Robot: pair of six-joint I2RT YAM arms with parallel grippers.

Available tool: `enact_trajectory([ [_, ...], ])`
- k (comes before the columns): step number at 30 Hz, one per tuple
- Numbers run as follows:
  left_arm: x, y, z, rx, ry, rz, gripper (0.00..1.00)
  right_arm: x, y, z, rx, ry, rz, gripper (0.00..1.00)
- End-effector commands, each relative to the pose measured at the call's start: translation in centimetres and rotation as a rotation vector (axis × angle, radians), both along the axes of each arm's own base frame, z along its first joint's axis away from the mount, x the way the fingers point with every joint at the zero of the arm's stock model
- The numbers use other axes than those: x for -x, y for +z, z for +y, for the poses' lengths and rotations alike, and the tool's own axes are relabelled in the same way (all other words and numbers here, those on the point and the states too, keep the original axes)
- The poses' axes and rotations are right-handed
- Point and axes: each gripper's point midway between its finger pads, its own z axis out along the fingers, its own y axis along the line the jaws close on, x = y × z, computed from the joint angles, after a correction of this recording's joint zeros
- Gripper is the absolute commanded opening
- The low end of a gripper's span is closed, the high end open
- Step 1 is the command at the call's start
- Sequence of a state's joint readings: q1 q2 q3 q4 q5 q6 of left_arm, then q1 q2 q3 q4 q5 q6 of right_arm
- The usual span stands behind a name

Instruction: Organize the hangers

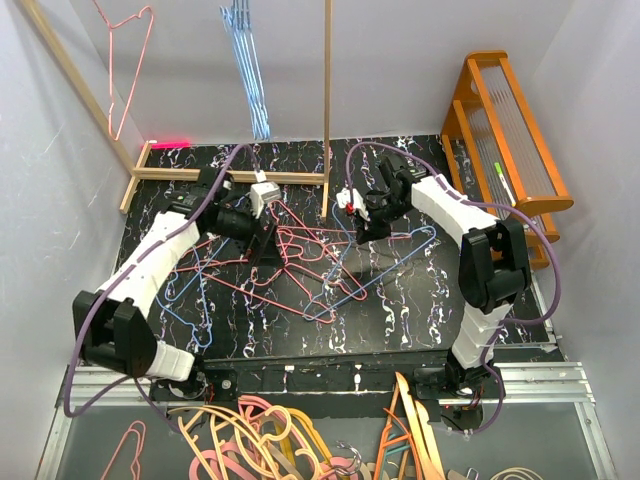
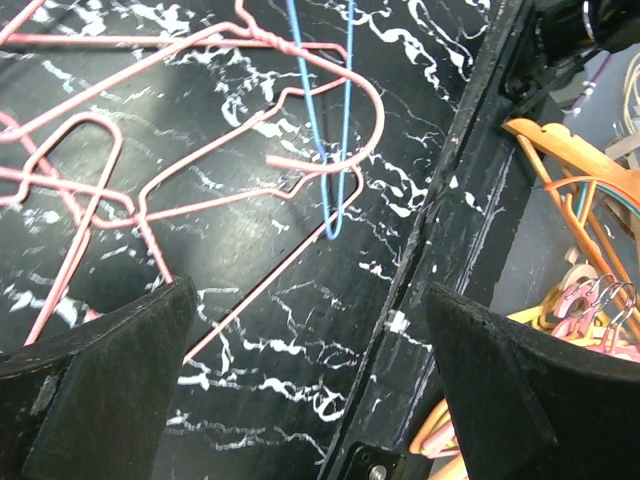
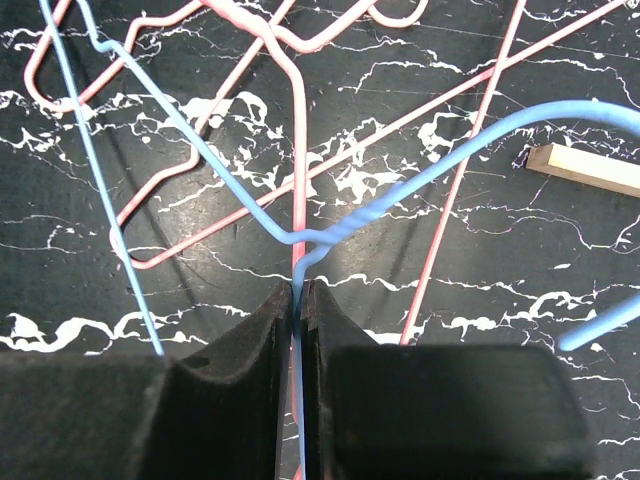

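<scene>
At right of the wooden post (image 1: 327, 110): blue wire pinched

Just rt of post foot: R gripper (image 3: 300, 295), jaws clamped tight on shoulder wire just beside twisted neck of a light blue hanger (image 3: 340, 230). Just left of post foot: L gripper (image 2: 310, 290), jaws wide apart, holding nothing, well above tangle of pink hangers (image 1: 300, 262) w/ blue ones mixed in, flat on black marbled table (image 1: 400, 310). High up, left of post: bunch of blue hangers (image 1: 248, 70), hung. Farther left: lone pink hanger (image 1: 130, 70), also hung.

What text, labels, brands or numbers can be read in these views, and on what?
None can be read in any view.
White tag on the table edge: too small to tell if printed.
Hangers and orange rack: no print visible.
</scene>
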State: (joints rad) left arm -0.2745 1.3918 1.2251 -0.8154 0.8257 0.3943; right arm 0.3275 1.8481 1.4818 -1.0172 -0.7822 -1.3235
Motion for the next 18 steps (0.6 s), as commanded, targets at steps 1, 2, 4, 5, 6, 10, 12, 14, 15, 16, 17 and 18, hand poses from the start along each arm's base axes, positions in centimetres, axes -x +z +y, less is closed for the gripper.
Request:
enact_trajectory([
  [1,-1.0,0.9,-3.3,0.096,-0.078,-0.010,0.97,0.9,1.8,0.5,-0.061,-0.019,0.029,0.08],
  [2,-1.1,0.9,-3.9,0.103,-0.093,-0.003,0.97,0.9,1.8,0.7,-0.067,-0.021,0.040,0.08],
  [4,-1.0,1.2,-4.7,0.130,-0.121,0.017,0.97,0.4,2.7,1.0,-0.091,-0.036,0.038,0.08],
  [5,-0.5,1.1,-5.0,0.141,-0.143,0.041,0.97,0.1,3.3,1.1,-0.107,-0.047,0.032,0.08],
  [6,0.4,0.8,-5.1,0.146,-0.172,0.068,0.97,-0.2,3.8,1.2,-0.121,-0.061,0.026,0.08],
  [10,3.2,-1.9,-4.2,0.119,-0.256,0.064,0.97,-0.8,4.5,1.0,-0.148,-0.096,0.028,0.08],
  [12,4.4,-2.5,-3.6,0.123,-0.304,0.012,0.97,-0.9,4.5,1.1,-0.155,-0.107,0.029,0.08],
  [14,5.2,-3.1,-3.2,0.133,-0.315,-0.025,0.97,-1.4,4.7,1.1,-0.167,-0.125,0.025,0.08],
  [15,5.4,-3.5,-3.0,0.136,-0.301,-0.028,0.97,-1.7,4.8,1.1,-0.175,-0.133,0.023,0.08],
  [16,5.5,-4.2,-2.9,0.133,-0.293,-0.025,0.97,-2.0,4.9,1.1,-0.182,-0.139,0.020,0.08],
  [17,5.6,-4.7,-2.6,0.129,-0.293,-0.049,0.97,-2.2,5.0,1.2,-0.186,-0.142,0.020,0.08],
  [18,5.5,-5.3,-2.5,0.124,-0.278,-0.067,0.97,-2.4,5.1,1.2,-0.191,-0.144,0.021,0.08],
])
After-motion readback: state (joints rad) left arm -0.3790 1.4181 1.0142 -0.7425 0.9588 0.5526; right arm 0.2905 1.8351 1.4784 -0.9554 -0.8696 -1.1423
